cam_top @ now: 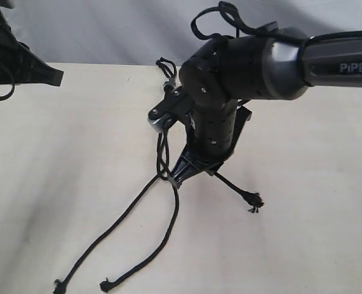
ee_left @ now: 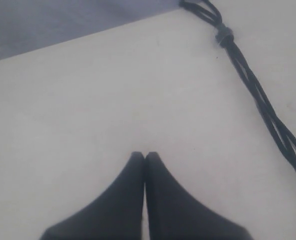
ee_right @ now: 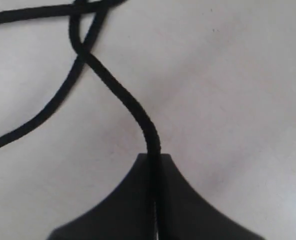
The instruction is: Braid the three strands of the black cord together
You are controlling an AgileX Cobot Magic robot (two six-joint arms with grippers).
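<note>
Our right jaws are clamped on one strand [ee_right: 122,97], which runs straight out of the tips; left jaws are together, empty, cord [ee_left: 258,90] well off to one side.

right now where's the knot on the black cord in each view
Exterior view: knot at top centre, beside the right arm.
Left wrist view: knot beyond the shut left hand, near the table edge.
Right wrist view: not in it.
Shared landmark: the strands.

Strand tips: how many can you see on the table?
3. In the exterior view, one tip and a second tip lie close together at lower left; the third tip lies alone at right. None appears hidden.
</note>
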